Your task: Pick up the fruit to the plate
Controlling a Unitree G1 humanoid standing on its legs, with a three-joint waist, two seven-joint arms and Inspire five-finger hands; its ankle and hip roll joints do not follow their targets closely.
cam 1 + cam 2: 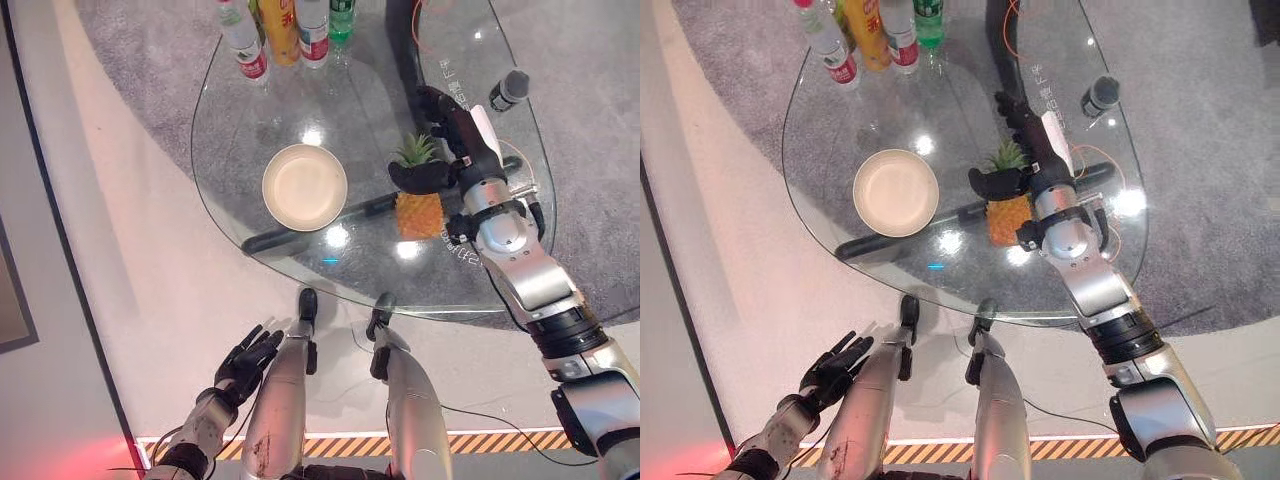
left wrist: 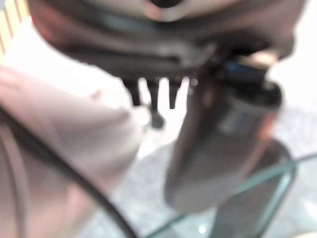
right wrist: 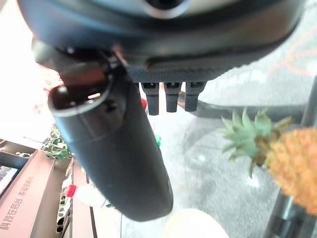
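While our right hand (image 1: 445,140) spreads thumb and fingers high above the small orange pineapple with the green leafy crown (image 1: 418,203), lying on its side on the clear glass table (image 1: 230,160) beside the round cream plate (image 1: 304,187), we judge it stiff and bumpy (crown fragile), best taken round the body; our left hand (image 1: 248,357) hangs relaxed below.

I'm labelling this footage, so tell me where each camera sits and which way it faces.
Left eye view: on the head, looking down at the glass table, plate, pineapple; right robot hand above the pineapple, left robot hand low beside the table.
Right eye view: same scene from slightly aside.
Left wrist view: along the left hand, toward floor and table edge.
Right wrist view: along the right hand's straight fingers, past the pineapple.
Shared: pineapple, table.
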